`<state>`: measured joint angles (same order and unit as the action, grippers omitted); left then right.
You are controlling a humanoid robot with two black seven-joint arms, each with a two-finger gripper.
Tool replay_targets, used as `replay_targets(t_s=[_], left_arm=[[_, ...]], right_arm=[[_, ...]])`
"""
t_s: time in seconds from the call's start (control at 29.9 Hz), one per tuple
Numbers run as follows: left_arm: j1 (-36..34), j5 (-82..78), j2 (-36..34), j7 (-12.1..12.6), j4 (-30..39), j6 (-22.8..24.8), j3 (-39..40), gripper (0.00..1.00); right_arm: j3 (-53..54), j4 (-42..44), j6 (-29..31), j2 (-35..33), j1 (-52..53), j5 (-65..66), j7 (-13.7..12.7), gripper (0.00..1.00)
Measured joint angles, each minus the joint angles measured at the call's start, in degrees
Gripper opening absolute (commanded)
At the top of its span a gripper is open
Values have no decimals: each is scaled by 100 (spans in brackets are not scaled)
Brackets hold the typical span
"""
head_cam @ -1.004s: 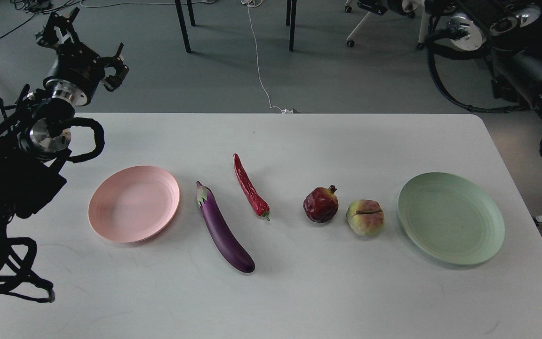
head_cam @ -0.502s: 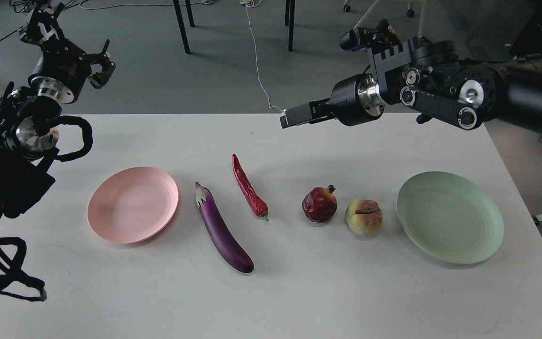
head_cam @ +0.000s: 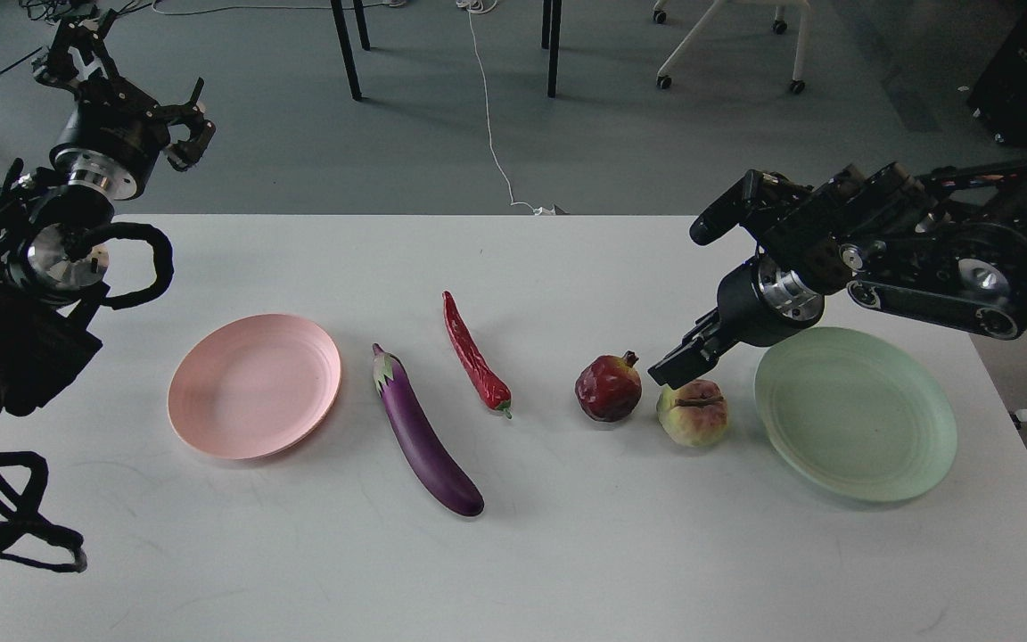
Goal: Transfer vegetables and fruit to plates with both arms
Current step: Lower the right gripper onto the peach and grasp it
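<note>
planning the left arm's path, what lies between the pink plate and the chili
In the head view, only the eggplant lies between the pink plate and the chili, on otherwise bare white table.

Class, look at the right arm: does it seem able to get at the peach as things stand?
Probably yes. The right end effector hangs just above the peach's upper left edge, and nothing covers the peach. The pomegranate and green plate sit close on either side but apart from it.

even soft light, faint shadows, sharp
</note>
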<state>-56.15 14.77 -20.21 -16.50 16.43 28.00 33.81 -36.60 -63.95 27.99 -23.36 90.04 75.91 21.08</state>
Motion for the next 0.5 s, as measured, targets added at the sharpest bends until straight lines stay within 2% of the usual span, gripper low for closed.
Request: replay_targets(t_s=[0.13,0.5], left_arm=[[0,0,4,-2,0,0,2,99],[31,0,-36,-3,0,0,-14,99]], right_arm=[[-112,-25,0,-6,-87,107,87,96],[-120,13,2,6,-410,115,107,93]])
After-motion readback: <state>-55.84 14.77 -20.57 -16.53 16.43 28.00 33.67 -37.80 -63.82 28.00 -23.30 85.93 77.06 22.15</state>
